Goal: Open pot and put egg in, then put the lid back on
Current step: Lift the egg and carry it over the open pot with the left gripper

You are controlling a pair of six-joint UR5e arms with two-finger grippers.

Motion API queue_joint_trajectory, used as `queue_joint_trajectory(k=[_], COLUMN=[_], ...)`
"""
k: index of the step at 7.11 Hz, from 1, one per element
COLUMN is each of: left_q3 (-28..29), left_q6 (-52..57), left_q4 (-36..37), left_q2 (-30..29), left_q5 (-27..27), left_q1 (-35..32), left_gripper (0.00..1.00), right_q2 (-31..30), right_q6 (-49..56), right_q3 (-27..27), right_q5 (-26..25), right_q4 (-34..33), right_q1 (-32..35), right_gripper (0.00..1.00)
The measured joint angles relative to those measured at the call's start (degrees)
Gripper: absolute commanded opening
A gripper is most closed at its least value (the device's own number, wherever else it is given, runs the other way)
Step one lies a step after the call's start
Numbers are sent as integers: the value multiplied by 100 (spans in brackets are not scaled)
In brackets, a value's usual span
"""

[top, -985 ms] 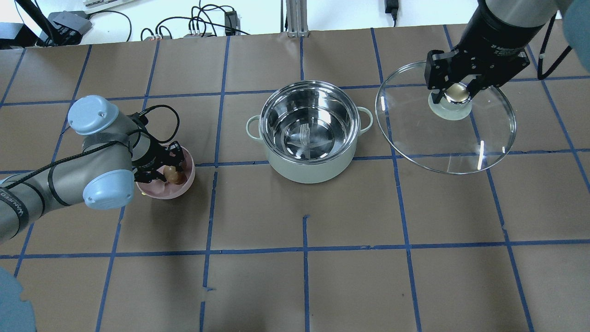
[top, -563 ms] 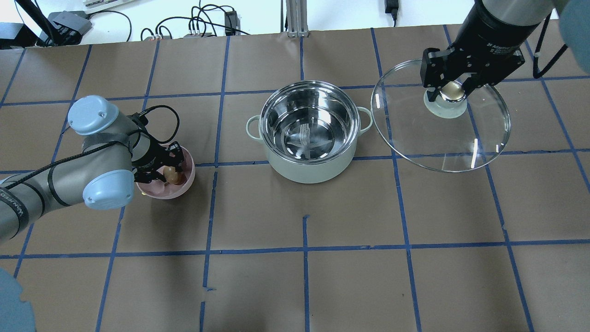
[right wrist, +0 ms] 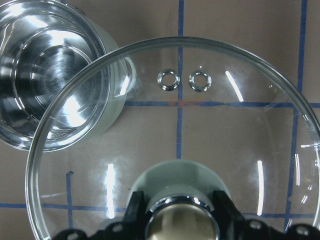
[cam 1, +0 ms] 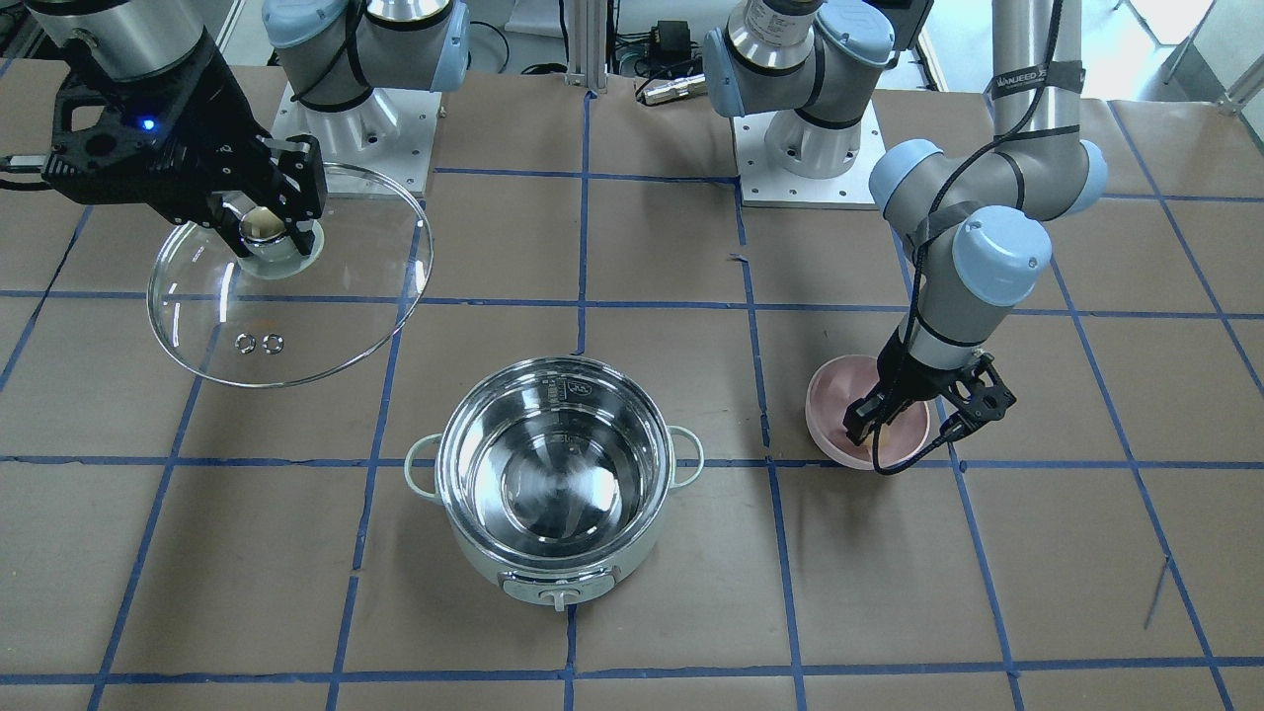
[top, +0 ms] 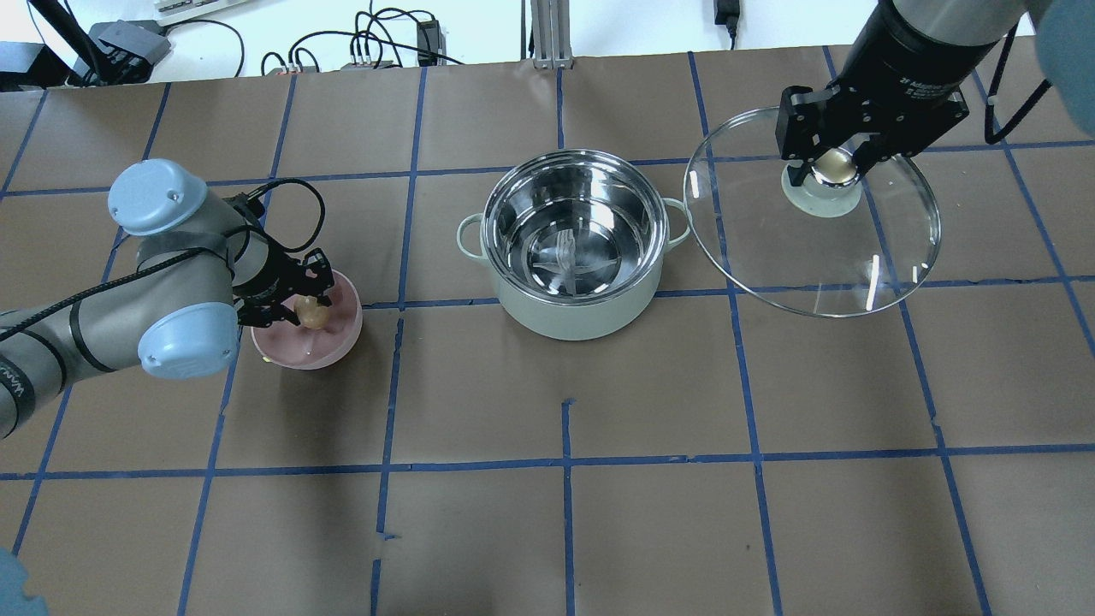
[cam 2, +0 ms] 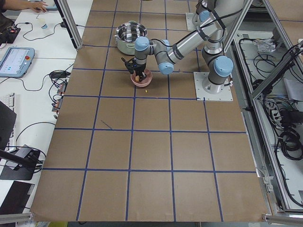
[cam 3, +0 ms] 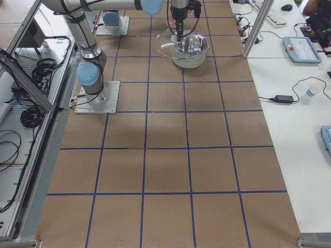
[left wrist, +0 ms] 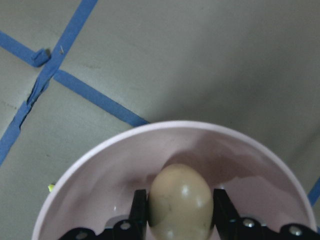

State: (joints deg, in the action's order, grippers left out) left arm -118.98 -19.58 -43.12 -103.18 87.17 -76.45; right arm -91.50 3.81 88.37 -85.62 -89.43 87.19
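Note:
The pot [top: 575, 248] stands open at the table's middle, its steel inside empty; it also shows in the front view [cam 1: 555, 484]. My left gripper [top: 301, 301] is shut on the egg [top: 311, 313] just above the pink bowl [top: 318, 346]; the left wrist view shows the egg [left wrist: 180, 202] between both fingers over the bowl [left wrist: 100, 165]. My right gripper [top: 831, 167] is shut on the knob of the glass lid [top: 821, 257] and holds it in the air to the right of the pot. In the right wrist view the lid [right wrist: 240, 130] overlaps the pot [right wrist: 45, 75].
Brown paper with blue tape lines covers the table [top: 565, 479]. Cables and power strips [top: 368, 47] lie along the far edge. The two arm bases [cam 1: 790, 138] stand at the robot's side in the front view.
My left gripper has lifted the egg a little inside the pink bowl. My right gripper has held the lid nearly still.

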Motion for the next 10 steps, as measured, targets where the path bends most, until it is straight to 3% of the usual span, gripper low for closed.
queue_joint_trajectory(k=[3, 6, 8, 10], left_q3=[843, 1905, 2416, 2561], left_q6=[-354, -1224, -1487, -1310], left_q4=[-1220, -1880, -2026, -1684], left_q2=[321, 305, 142, -183], left_q5=[-186, -370, -426, -508], left_q1=[-267, -1022, -1496, -1933], left_gripper=[8, 8, 8, 8], right_q2=[8, 9, 10, 9], right_q6=[-6, -6, -7, 3], right_q3=[-12, -28, -28, -22], right_q5=[13, 10, 10, 10], right_q4=[-6, 30, 50, 52], right_q1=[0, -15, -26, -23], right_gripper=[4, 4, 4, 4])
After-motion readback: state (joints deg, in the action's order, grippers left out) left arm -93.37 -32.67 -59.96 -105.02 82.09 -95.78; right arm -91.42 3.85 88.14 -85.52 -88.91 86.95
